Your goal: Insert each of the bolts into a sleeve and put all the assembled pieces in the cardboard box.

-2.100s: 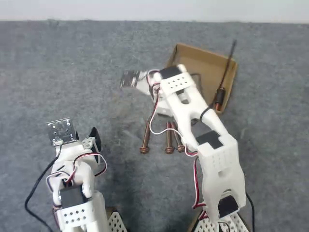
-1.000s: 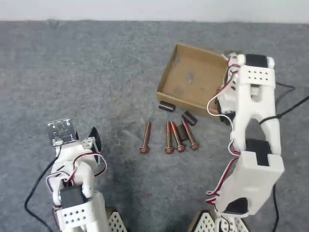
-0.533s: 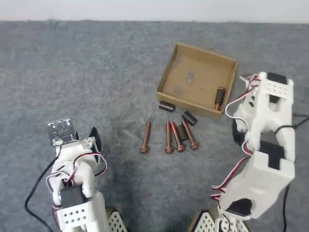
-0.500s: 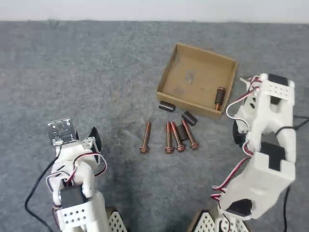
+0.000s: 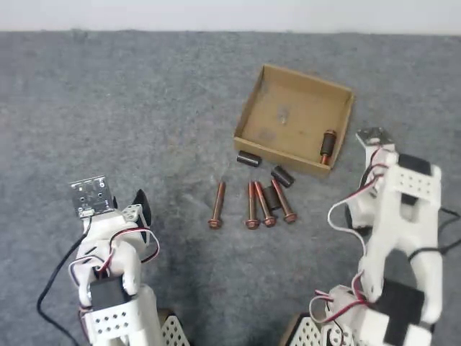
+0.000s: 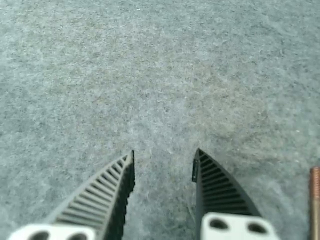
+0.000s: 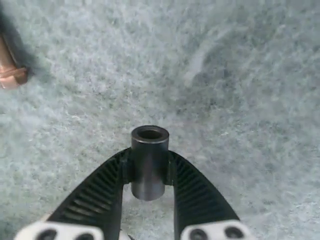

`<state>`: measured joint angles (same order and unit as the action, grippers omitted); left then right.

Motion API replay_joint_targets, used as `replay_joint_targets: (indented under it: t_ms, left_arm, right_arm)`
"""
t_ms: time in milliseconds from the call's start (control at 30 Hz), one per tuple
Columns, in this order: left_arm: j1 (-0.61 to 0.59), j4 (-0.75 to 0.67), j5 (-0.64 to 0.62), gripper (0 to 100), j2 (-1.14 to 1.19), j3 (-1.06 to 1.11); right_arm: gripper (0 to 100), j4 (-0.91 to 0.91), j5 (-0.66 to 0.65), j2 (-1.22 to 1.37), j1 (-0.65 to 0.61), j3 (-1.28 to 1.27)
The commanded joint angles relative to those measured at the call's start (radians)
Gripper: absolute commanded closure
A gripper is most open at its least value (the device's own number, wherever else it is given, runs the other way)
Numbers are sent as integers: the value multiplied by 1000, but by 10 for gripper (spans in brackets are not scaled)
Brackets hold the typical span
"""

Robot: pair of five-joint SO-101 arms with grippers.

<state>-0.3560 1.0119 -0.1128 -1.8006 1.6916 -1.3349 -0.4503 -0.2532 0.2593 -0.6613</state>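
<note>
Cardboard box [image 5: 299,101], one sleeved bolt [image 5: 328,146] inside

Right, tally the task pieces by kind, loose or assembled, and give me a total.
Loose bolts: 4
Empty sleeves: 4, one in the jaws of the right gripper
Assembled pieces: 1, in the cardboard box
Total: 9

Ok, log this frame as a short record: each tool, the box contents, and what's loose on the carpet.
left arm: left tool open, empty, over grey carpet
right arm: right tool shut on a dark cylindrical metal sleeve
box: brown cardboard box holds one assembled bolt-and-sleeve piece by a side wall
bolts: four copper-coloured metal bolts on carpet near box
sleeves: three loose dark sleeves on carpet
</note>
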Motion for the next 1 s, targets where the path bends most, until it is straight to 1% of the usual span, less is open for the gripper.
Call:
replay_joint_targets:
  t_ms: [0, 133, 300, 400, 700, 833, 967]
  left_arm:
    - [2, -34, 15, 818, -23, -7]
    - [28, -32, 12, 818, -23, -7]
    - [38, -31, 15, 818, -23, -7]
    - [40, -3, 15, 819, -23, -7]
    - [66, -5, 15, 820, -23, -39]
    - [66, 5, 15, 820, -21, -119]
    - [68, 55, 17, 839, -21, -243]
  right_arm:
    - [992, 58, 17, -73, 8, -63]
    - [992, 166, 160, -76, 8, -137]
    - [992, 320, 258, -76, 5, -244]
    - [992, 367, 258, -76, 12, -290]
    - [992, 378, 258, -73, 12, -299]
    - [992, 384, 258, -73, 12, -301]
    - [992, 390, 258, -73, 12, -302]
